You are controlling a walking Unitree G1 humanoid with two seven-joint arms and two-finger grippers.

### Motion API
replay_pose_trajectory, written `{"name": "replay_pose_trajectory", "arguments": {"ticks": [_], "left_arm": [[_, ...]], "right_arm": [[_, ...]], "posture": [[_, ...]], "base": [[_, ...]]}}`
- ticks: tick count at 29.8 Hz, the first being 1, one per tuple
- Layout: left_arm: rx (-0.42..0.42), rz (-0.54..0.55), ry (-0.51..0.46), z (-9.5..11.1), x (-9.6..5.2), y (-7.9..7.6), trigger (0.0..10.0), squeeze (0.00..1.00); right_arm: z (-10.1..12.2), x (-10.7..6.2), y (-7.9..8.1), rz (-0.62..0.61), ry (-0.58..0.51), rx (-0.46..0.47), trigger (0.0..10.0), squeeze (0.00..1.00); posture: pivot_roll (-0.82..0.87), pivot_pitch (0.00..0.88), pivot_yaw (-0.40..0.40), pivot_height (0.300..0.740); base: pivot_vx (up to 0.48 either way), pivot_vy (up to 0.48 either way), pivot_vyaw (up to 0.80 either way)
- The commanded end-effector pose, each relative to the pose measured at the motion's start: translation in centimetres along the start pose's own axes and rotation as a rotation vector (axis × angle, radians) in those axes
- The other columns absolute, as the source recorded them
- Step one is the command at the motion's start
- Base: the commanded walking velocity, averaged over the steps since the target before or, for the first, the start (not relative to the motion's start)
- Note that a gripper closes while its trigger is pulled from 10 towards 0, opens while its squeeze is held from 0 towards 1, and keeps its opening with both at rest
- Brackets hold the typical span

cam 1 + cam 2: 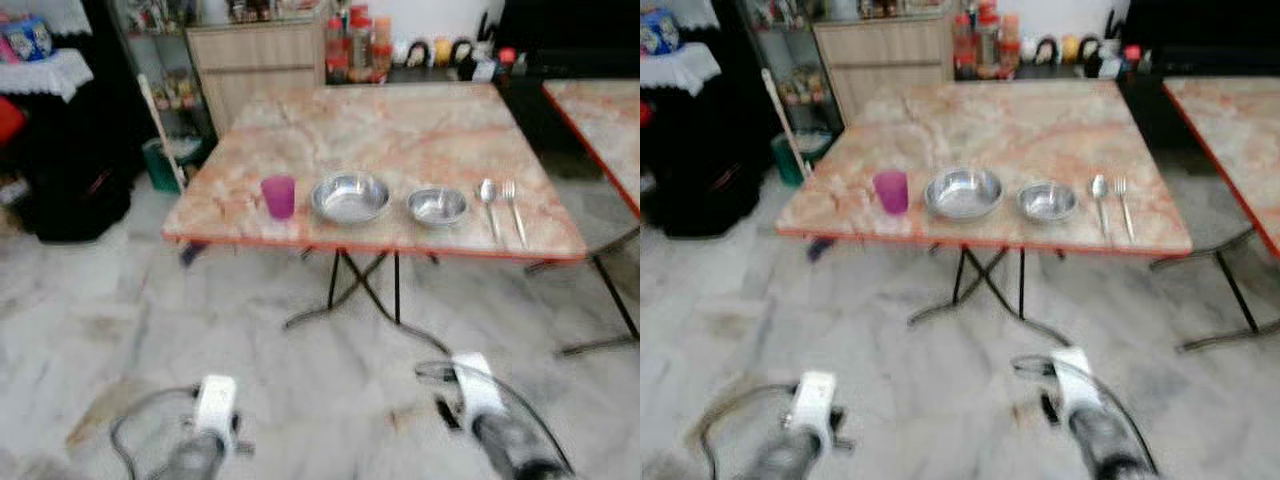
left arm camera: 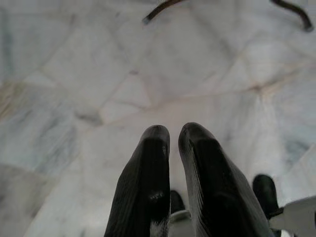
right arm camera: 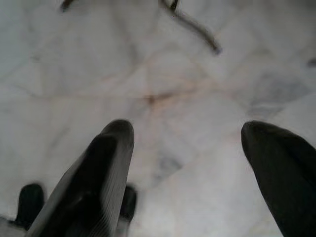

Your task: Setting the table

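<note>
On a marble-patterned folding table (image 1: 400,130) with a red edge, a row stands near the front: a purple cup (image 1: 278,195), a large steel bowl (image 1: 350,197), a smaller steel bowl (image 1: 437,206), then a spoon (image 1: 488,204) and a fork (image 1: 514,210). Both arms hang low over the pale marble floor, well short of the table. My left gripper (image 2: 174,136) is shut with nothing in it. My right gripper (image 3: 187,136) is open, fingers wide apart over bare floor.
A second table (image 1: 600,120) of the same kind stands at the right. Behind are a wooden cabinet (image 1: 255,60), bottles (image 1: 355,45), a green bin (image 1: 160,165) with a broom, and dark furniture at left. The table's black legs (image 1: 345,290) cross underneath.
</note>
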State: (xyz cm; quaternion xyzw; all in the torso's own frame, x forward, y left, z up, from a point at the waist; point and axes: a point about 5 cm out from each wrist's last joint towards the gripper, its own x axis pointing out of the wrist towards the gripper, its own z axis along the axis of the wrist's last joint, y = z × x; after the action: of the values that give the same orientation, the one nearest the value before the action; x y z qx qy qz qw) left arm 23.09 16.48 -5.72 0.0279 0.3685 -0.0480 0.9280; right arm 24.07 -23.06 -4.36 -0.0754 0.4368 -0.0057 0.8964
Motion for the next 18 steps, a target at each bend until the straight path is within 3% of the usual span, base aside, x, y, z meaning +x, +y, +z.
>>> {"name": "replay_pose_trajectory", "arguments": {"ticks": [1,9,18], "left_arm": [[0.014,0.035,0.011,-0.10,-0.18,1.45,10.0,0.00],[0.015,0.037,0.007,0.06,-0.16,1.54,10.0,0.00],[0.019,0.034,0.009,-0.02,-0.17,1.51,10.0,0.00]], "right_arm": [[1.15,0.21,1.12,0.026,-0.027,0.006,10.0,0.00],[1.20,0.23,1.23,0.038,-0.015,0.003,10.0,0.00],[1.04,0.23,1.24,0.043,0.007,-0.020,10.0,0.00]], "posture": [[-0.05,0.000,0.030,0.740],[-0.05,0.005,0.032,0.740],[-0.05,0.000,0.033,0.740]], "base": [[0.296,0.000,0.00],[0.295,0.000,-0.29],[0.295,0.000,0.00]]}}
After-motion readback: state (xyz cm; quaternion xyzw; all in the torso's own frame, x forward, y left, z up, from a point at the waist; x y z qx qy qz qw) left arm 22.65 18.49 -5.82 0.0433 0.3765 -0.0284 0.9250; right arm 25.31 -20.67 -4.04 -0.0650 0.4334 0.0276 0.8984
